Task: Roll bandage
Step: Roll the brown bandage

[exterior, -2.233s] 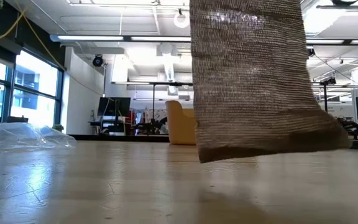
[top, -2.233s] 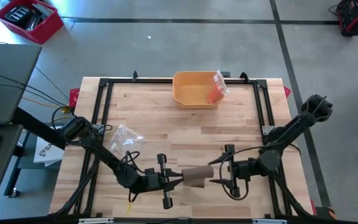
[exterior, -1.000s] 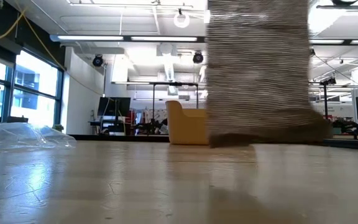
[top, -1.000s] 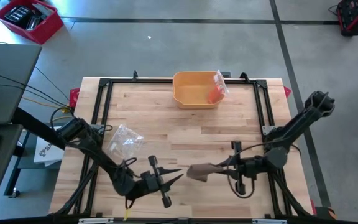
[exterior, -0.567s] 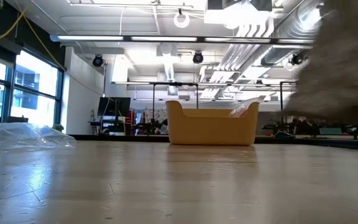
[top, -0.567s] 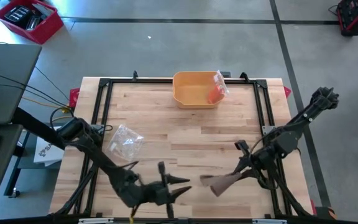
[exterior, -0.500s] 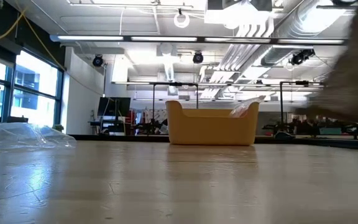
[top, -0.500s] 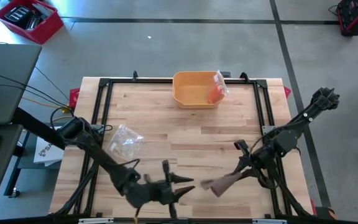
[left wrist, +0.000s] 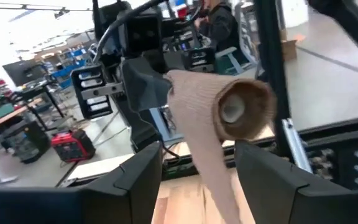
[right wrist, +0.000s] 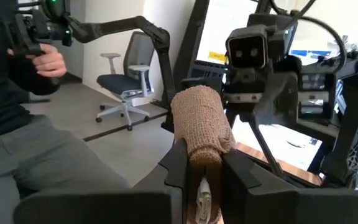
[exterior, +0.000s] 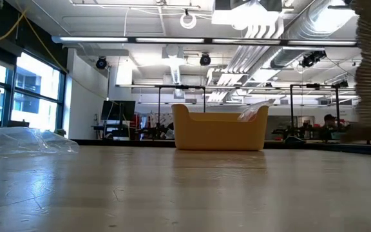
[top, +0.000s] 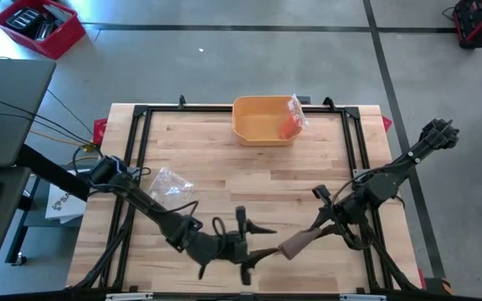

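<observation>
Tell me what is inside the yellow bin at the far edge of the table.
In the yellow bin a clear plastic bag with something orange in it leans at one corner. The rest of the floor shows bare; what lies under the bag is covered.

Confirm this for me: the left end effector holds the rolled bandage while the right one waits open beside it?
Swapped. The right end effector is shut on the rolled bandage, as the right wrist view shows; the left end effector waits open beside it.
</observation>
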You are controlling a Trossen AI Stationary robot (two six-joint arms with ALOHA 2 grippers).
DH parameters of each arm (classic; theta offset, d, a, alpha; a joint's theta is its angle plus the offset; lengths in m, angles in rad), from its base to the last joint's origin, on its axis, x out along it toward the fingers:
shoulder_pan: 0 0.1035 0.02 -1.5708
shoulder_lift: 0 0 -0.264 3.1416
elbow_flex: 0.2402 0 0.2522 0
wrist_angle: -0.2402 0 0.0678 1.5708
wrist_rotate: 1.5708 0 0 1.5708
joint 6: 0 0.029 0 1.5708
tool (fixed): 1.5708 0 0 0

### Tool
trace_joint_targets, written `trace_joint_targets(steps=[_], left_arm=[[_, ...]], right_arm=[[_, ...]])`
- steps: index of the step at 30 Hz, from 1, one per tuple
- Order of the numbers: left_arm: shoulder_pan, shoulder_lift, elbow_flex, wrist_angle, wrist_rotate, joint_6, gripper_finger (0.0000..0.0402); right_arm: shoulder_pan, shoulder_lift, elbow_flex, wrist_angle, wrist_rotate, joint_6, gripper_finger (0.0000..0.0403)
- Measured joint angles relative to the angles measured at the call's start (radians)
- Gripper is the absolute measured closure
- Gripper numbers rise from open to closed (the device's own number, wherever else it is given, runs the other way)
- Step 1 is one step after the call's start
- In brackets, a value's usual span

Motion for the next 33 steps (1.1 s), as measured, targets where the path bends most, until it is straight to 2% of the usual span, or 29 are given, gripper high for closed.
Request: trace_joint_targets(steps=[6,15,21,27,33], left_arm=[[0.015,0.022,-0.001,0.104,-0.008,0.006,0.0204],[0.007,0.023,-0.001,0.124,-0.005,-0.048,0.0204],[0.033,0.026,-0.001,0.115,0.007,-0.074,0.0206],[0.04,0.026,-0.001,0.106,0.026,-0.054,0.0243],[0.08,0.026,-0.001,0.075,0.108,-0.105,0.0283]], right_arm=[[0.0,0.0,0.0,-0.001,0.002,-0.001,0.0364],[0.0,0.0,0.0,-0.017,0.066,-0.001,0.0364],[0.0,-0.001,0.0,-0.018,0.071,0.004,0.0363],[0.0,-0.001,0.0,-0.021,0.07,0.009,0.0363],[0.0,0.0,0.0,-0.024,0.07,0.009,0.0363]])
